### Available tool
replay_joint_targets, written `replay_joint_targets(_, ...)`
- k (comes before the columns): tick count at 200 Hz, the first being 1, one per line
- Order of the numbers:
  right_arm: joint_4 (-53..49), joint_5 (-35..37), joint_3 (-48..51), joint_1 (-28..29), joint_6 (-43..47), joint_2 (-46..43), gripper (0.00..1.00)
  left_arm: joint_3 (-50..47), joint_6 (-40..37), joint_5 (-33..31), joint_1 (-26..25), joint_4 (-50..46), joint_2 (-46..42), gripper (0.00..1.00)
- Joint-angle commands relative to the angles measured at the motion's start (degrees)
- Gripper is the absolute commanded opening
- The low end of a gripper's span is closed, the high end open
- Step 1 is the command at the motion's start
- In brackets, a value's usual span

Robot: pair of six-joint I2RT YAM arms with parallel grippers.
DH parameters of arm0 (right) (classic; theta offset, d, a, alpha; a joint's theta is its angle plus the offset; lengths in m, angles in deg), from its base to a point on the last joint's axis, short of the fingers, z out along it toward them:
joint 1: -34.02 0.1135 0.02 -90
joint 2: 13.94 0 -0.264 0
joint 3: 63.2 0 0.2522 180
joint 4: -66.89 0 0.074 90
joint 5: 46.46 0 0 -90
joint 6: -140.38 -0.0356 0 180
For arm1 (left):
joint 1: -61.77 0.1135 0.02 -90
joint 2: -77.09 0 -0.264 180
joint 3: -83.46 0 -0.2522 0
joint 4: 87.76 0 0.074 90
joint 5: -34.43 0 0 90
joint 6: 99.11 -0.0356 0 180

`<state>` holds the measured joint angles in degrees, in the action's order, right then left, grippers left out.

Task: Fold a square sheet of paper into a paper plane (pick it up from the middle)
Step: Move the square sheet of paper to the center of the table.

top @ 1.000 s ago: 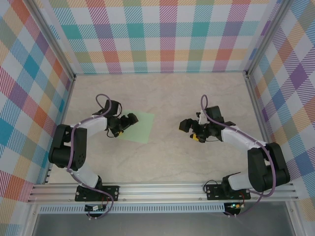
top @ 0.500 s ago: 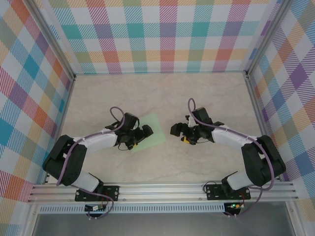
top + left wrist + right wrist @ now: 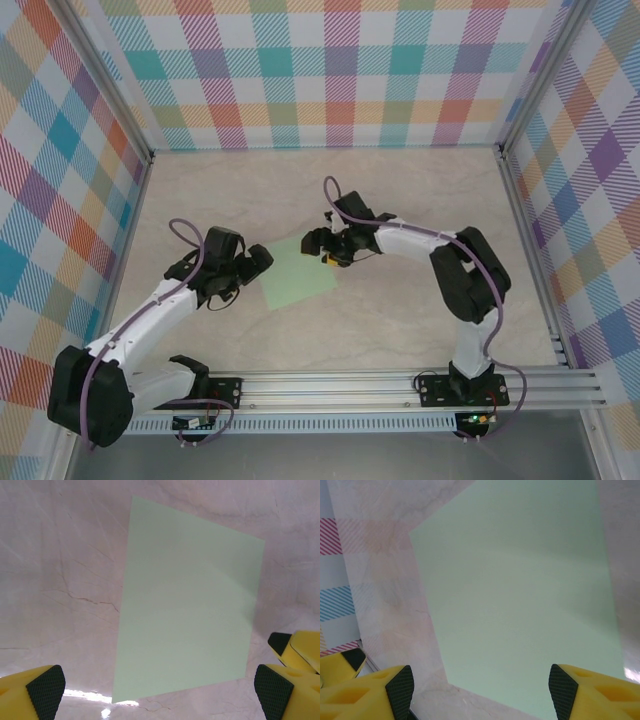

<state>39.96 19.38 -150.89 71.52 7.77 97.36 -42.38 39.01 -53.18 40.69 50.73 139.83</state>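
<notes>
Two robot arms reach in over a pale, stone-look counter (image 3: 420, 200). Between them lies the square sheet of paper (image 3: 298, 280). It is light green, plain and flat. No fold shows in it. From above it sits turned like a diamond, a bit left of the middle of the counter.

The left end effector (image 3: 256, 263) is just beside the left corner of the sheet. Its two fingers are wide apart and hold nothing. In the left wrist view the left end effector (image 3: 159, 685) has one black pad (image 3: 45, 685) low on the left and the other low on the right. The green sheet (image 3: 187, 610) spreads out between them, further off. I cannot tell if a pad touches the paper or the counter.

The right end effector (image 3: 320, 246) is at the far right edge of the sheet, near its top corner. Its fingers are wide apart too, with nothing in them. In the right wrist view the right end effector (image 3: 481, 690) shows yellow fingers with black pads (image 3: 400, 687) at the bottom. The sheet (image 3: 520, 590) takes up most of the space ahead of them. I cannot tell if it touches the paper.

One more bit of yellow finger (image 3: 295, 647) peeks in at the right of the left wrist view, close to the near corner of the sheet.

Bright checked walls (image 3: 340, 70) stand round three sides of the counter. A metal rail (image 3: 330, 385) runs along the near edge, where both arms are fixed.
</notes>
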Motion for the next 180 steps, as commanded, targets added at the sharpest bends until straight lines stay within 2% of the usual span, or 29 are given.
replay_joint_targets(1, -8.29, 1.54, -8.35, 0.74, 1.91, 5.66, 0.73, -1.24, -3.59, -0.53, 1.02, -3.19, -3.11, 1.00)
replay_joint_targets(36, -12.57, 2.04, -15.73, 1.00, 1.47, 12.64, 0.71, -2.00, -5.87, -0.23, 1.13, -1.43, -7.16, 1.00)
replay_joint_targets(66, -18.29, 8.67, -16.22, 0.84, 1.89, 13.13, 0.69, -0.81, -8.44, 0.58, 1.12, -1.75, -8.69, 1.00)
replay_joint_targets(105, -18.44, 15.15, -5.28, 0.06, 0.92, 6.32, 0.68, -1.35, -10.12, 3.12, 1.13, 0.66, -10.23, 1.00)
replay_joint_targets(130, -16.76, 16.76, 3.27, -1.35, 1.68, 0.54, 0.68, -2.30, -10.22, 5.18, 1.13, 3.43, -10.67, 1.00)
replay_joint_targets(159, -19.29, 20.36, 8.57, -3.22, 4.14, -4.80, 0.70, -3.74, -10.15, 7.95, 1.13, 6.90, -10.23, 1.00)
replay_joint_targets(180, -19.00, 19.70, 11.27, -5.49, 5.80, -7.49, 0.70, -4.18, -10.20, 8.99, 1.12, 7.90, -10.08, 1.00)
